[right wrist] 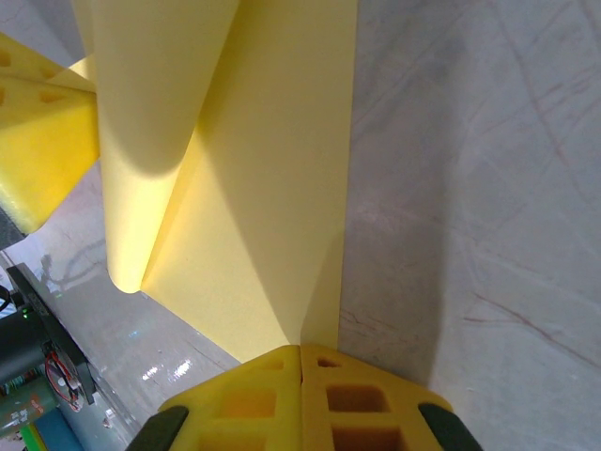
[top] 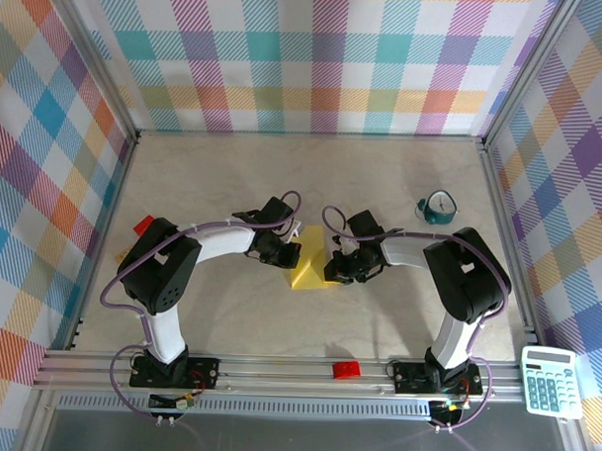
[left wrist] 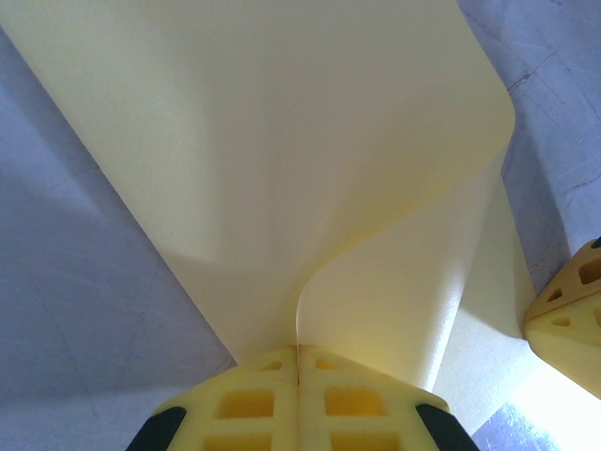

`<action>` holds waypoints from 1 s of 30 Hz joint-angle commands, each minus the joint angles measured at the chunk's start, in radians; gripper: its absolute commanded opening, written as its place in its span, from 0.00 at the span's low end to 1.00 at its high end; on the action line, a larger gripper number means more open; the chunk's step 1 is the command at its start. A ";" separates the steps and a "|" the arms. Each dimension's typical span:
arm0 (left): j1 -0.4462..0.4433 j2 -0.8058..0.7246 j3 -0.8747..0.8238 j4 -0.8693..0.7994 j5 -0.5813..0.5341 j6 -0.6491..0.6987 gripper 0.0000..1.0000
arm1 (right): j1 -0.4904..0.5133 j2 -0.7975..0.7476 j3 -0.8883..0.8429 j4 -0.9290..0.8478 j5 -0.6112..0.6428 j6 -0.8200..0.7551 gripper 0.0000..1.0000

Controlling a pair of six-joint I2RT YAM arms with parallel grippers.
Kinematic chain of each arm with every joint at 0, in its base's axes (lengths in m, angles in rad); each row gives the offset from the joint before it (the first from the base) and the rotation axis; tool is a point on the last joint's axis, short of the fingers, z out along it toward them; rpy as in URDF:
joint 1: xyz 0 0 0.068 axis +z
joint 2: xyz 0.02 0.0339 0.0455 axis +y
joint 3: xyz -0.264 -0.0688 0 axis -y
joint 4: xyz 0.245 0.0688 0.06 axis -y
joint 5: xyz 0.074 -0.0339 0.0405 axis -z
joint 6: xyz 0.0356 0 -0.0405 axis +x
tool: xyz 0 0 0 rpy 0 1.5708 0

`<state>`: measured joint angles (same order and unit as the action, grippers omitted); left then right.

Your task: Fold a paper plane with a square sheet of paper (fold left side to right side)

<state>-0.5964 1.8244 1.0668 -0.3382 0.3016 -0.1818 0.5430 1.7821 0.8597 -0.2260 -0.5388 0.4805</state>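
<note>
The square sheet of paper [top: 310,260] is plain yellow and lies mid-table between my two grippers, with its left part lifted and curling over toward the right. My left gripper [top: 286,251] is shut on the lifted edge. In the left wrist view the sheet [left wrist: 282,160] rises from the closed left gripper [left wrist: 299,349] and bends over. My right gripper [top: 339,267] is shut on the sheet's right edge. From the right wrist, the paper [right wrist: 272,188] runs into the closed right gripper [right wrist: 300,348].
A teal round object [top: 438,208] stands at the back right. One red brick [top: 143,224] lies at the far left, and another red brick [top: 346,370] sits on the front rail. A calculator [top: 550,381] rests at the front right corner. Checked walls enclose the table.
</note>
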 commanded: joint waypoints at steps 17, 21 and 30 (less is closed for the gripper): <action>0.017 0.035 0.021 0.012 -0.007 0.015 0.00 | 0.008 0.065 -0.024 -0.084 0.101 -0.018 0.00; 0.017 0.043 0.019 0.011 -0.009 0.016 0.00 | 0.008 0.063 -0.023 -0.088 0.100 -0.019 0.00; 0.017 0.034 -0.006 -0.009 -0.022 0.022 0.00 | 0.007 0.011 -0.001 -0.092 0.066 -0.018 0.00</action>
<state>-0.5930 1.8381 1.0714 -0.3309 0.3035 -0.1814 0.5438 1.7832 0.8684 -0.2379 -0.5385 0.4805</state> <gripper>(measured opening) 0.050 0.050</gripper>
